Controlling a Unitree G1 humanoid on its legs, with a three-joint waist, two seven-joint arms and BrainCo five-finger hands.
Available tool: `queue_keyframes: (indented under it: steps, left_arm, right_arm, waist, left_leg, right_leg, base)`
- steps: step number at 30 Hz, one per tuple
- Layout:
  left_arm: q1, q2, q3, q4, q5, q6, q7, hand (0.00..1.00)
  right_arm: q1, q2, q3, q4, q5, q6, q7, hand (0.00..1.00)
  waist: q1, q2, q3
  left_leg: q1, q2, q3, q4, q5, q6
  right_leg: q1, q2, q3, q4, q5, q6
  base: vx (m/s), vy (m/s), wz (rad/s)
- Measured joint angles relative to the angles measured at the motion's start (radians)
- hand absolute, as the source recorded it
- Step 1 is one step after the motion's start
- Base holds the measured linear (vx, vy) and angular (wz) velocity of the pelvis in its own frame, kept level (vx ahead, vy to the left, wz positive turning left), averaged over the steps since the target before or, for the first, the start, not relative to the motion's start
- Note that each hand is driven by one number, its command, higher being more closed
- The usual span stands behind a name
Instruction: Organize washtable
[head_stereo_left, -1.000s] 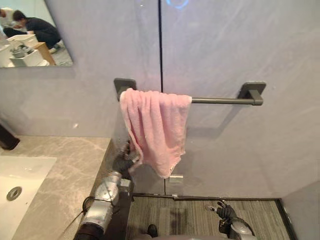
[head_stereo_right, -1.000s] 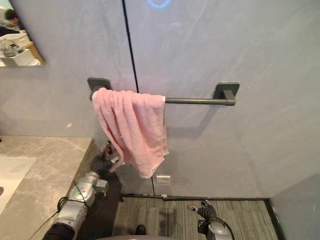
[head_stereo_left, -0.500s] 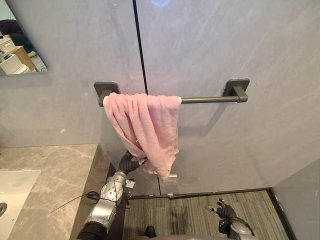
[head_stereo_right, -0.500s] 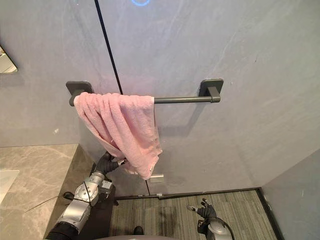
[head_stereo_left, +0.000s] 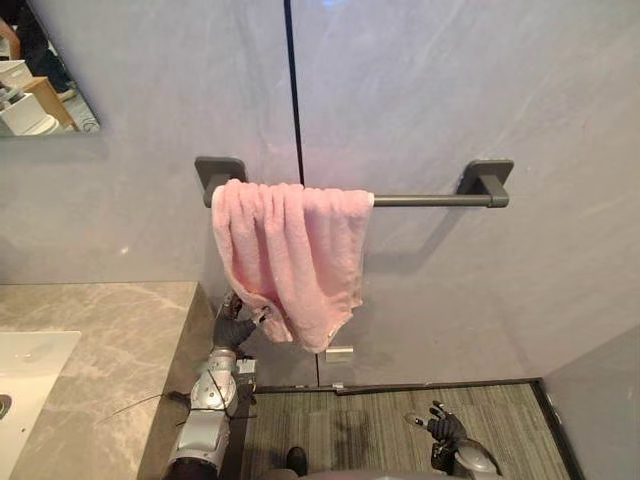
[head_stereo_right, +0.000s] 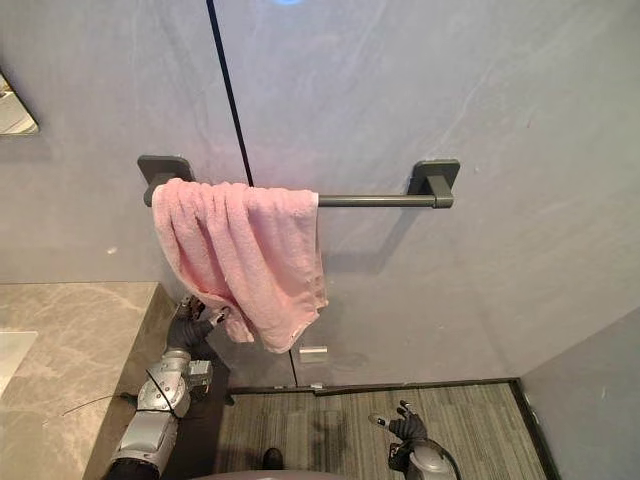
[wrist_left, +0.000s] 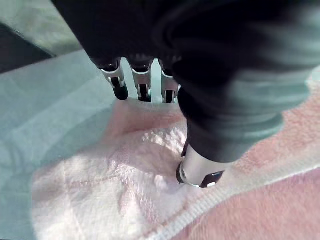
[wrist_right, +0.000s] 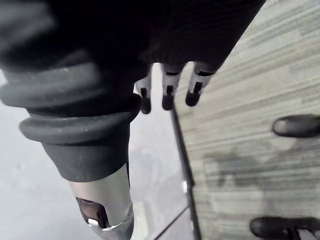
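A pink towel (head_stereo_left: 295, 250) hangs bunched over the left end of a dark wall rail (head_stereo_left: 430, 200). My left hand (head_stereo_left: 235, 325) reaches up from below to the towel's lower left edge. In the left wrist view its thumb (wrist_left: 200, 172) presses into the towel (wrist_left: 100, 190) and its fingers (wrist_left: 142, 85) are spread apart, not pinching the cloth. My right hand (head_stereo_left: 440, 430) hangs low over the floor with relaxed fingers (wrist_right: 167, 95), holding nothing.
A grey marble countertop (head_stereo_left: 90, 340) with a white sink (head_stereo_left: 25, 360) lies at the left, its edge just beside my left arm. A mirror (head_stereo_left: 40, 80) is on the wall at the upper left. Grey striped carpet (head_stereo_left: 350, 430) covers the floor below the rail.
The camera has shifted. My left hand has moved a little left along the towel's lower edge, and the towel hangs wider and flatter. The right hand has stayed low.
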Motion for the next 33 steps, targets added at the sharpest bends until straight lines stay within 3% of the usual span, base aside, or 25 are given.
queue_keyframes:
  steps: [1,9,17,29,33]
  left_arm:
    - [0.007,-0.006,0.010,-0.016,-0.007,0.000,0.002,0.00]
    - [0.065,-0.006,0.039,-0.116,-0.053,-0.004,-0.005,0.00]
    - [0.069,0.012,0.031,-0.164,-0.087,-0.005,-0.070,0.00]
    - [0.091,0.027,0.109,-0.320,-0.113,-0.040,-0.029,0.00]
    - [0.115,0.015,0.111,-0.361,-0.126,-0.051,-0.035,0.00]
  right_arm:
    - [0.004,0.002,-0.001,-0.002,-0.001,0.000,-0.001,0.00]
    - [0.006,0.011,0.000,-0.006,-0.008,0.003,0.000,0.00]
    - [0.013,0.010,0.003,-0.006,-0.009,0.007,0.008,0.00]
    - [0.013,0.003,0.002,-0.006,-0.010,0.007,0.007,0.00]
    - [0.019,0.002,0.002,-0.006,-0.010,0.007,0.008,0.00]
  waist:
    - [0.013,0.000,0.000]
    - [0.016,-0.001,0.018]
    - [0.016,-0.002,0.020]
    - [0.023,-0.001,0.025]
    - [0.041,0.004,0.027]
  left_leg:
    - [0.000,0.000,-0.001,0.000,0.000,-0.001]
    - [0.013,-0.001,-0.021,0.000,-0.002,-0.003]
    - [0.010,-0.002,-0.031,0.000,-0.003,-0.004]
    - [0.025,0.000,-0.029,0.000,-0.004,-0.004]
    - [0.028,0.000,-0.029,0.000,-0.005,-0.004]
  right_leg:
    - [0.001,0.001,-0.001,0.000,0.001,0.002]
    - [0.022,0.003,-0.014,0.006,-0.018,-0.001]
    - [0.022,-0.001,-0.029,0.014,-0.023,0.003]
    - [0.035,0.000,-0.027,0.015,-0.023,0.003]
    - [0.037,0.000,-0.031,0.015,-0.027,-0.004]
  base:
    - [0.00,-0.031,0.02]
    - [-0.01,-0.034,0.07]
    - [0.00,-0.029,0.04]
    - [-0.01,-0.011,0.00]
    - [-0.04,-0.022,0.00]
